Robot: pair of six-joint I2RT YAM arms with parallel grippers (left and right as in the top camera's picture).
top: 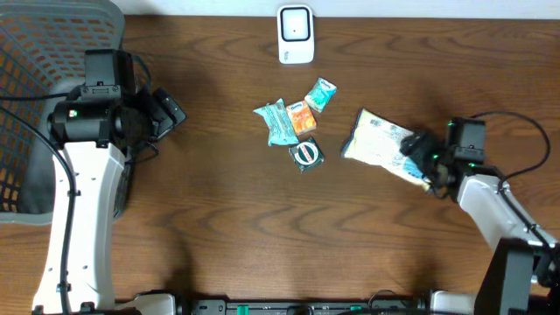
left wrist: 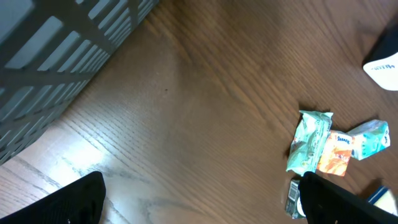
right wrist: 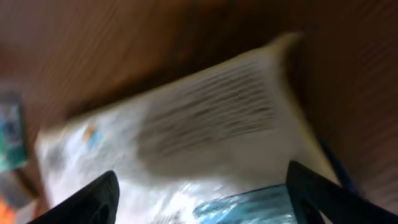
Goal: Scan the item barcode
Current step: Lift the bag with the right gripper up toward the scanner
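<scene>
A large white packet [top: 378,140] with printed text and a blue patch lies on the table right of centre. My right gripper [top: 418,157] hangs over its right end. In the blurred right wrist view the packet [right wrist: 205,130] fills the lower middle of the frame, and the right gripper [right wrist: 202,193] is open, its dark fingers wide apart on either side of it. The white scanner [top: 296,35] stands at the table's far edge. My left gripper [top: 171,112] is open at the left, with bare wood between its fingers [left wrist: 81,199].
A cluster of small items lies mid-table: a teal packet [top: 278,122], an orange packet [top: 303,120], a small teal pouch [top: 321,94] and a dark green item [top: 306,155] whose barcode [left wrist: 294,197] shows. A grey mesh basket [top: 35,114] stands far left.
</scene>
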